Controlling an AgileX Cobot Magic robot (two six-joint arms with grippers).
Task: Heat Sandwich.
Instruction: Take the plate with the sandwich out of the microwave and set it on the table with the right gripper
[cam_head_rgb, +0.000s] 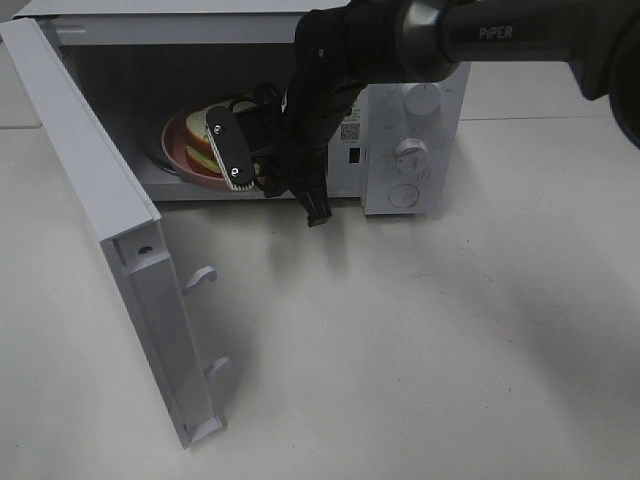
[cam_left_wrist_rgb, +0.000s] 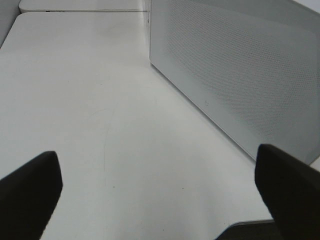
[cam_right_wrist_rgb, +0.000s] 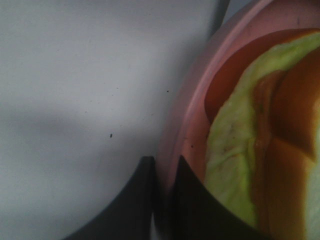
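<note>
My right claw (cam_right_wrist_rgb: 162, 200) was clamped on the plate (cam_right_wrist_rgb: 187, 120) rim inside the microwave (cam_head_rgb: 415, 120), sandwich (cam_right_wrist_rgb: 260, 150) aboard. A thin rim grip could slip, tipping it. My left claw (cam_left_wrist_rgb: 160, 195) gaped.

Microwave (cam_head_rgb: 415, 150): you see smooth white casing, plastic-looking knobs.
Door (cam_left_wrist_rgb: 240, 70): your left wrist view shows a fine dotted mesh, matt white.
Plate (cam_right_wrist_rgb: 182, 130): smooth pink, faint sheen.
Sandwich (cam_right_wrist_rgb: 235, 165): soft pale filling, glossy red layer.
Table (cam_head_rgb: 420, 340): matt white, smooth.
Right arm (cam_head_rgb: 500, 35): glossy dark plastic, metallic ring.
</note>
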